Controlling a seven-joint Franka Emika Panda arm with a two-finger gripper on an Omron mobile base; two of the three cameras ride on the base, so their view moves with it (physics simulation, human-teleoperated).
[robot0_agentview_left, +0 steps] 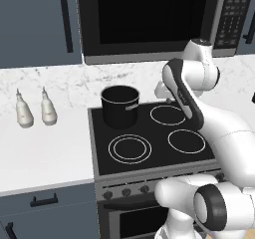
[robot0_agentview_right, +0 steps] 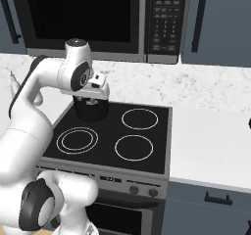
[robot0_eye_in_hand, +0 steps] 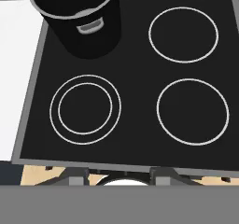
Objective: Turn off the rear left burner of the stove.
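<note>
Nearest, row of small dark knobs [robot0_agentview_left: 126,191] along the stove [robot0_agentview_right: 162,112] front: rigid, light, probably slick; best pinched across the sides. Further left-back, black pot [robot0_agentview_left: 120,105] covering the rear left burner. Gripper [robot0_agentview_right: 91,102] above cooktop, spread.

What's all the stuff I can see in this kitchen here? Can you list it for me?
Stove: one, black glass top, grey steel front, centre.
Rear left burner: one, under the pot.
Pot: one, black, rear left of cooktop.
Ring markings: three, white; double at front left, singles on the right.
Knobs: small, dark, along stove front.
Microwave: one, black, above stove.
Bottles: two, pale, on left counter.
Counter: white marble, both sides.
Cabinets: blue-grey, dark handles.
Arm: white, over the stove.
Gripper: dark fingertips, above the cooktop.
</note>
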